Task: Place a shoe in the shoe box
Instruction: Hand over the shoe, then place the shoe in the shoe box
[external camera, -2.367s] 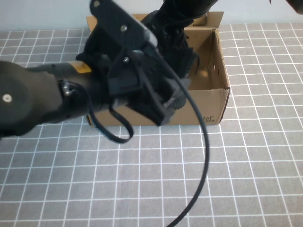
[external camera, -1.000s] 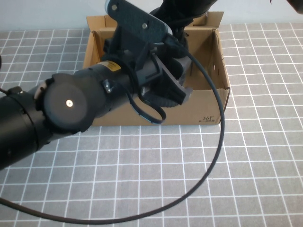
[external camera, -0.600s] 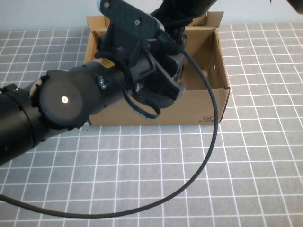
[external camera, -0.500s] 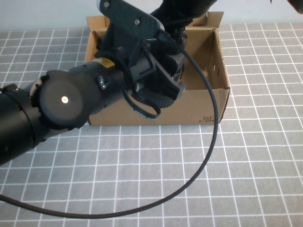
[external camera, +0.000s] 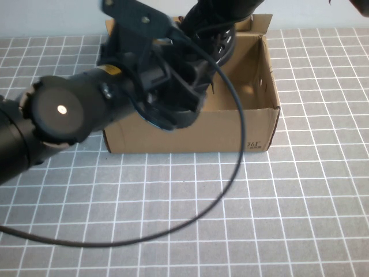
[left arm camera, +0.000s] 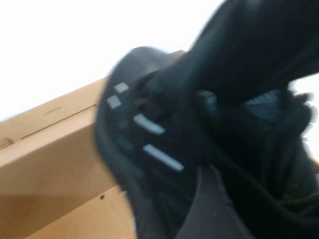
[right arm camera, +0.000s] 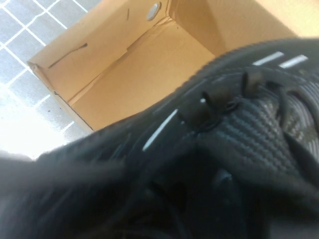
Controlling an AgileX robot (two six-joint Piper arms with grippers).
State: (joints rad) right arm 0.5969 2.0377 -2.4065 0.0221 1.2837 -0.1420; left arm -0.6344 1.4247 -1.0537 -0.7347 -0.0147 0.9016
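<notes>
My left gripper (external camera: pixel 190 95) and right gripper (external camera: pixel 214 26), upper centre, are hovering over the shoe box (external camera: pixel 253 124); grip states indiscernible. The shoe (external camera: pixel 222 43) is hanging above its opening.

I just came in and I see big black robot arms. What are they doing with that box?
Two robot arms are putting a black shoe into a brown cardboard shoe box. The box sits open on a gray tiled table. The left gripper reaches over the box's front left part, and the right gripper comes in from the back. The shoe sits right by both grippers, above the open box.
</notes>
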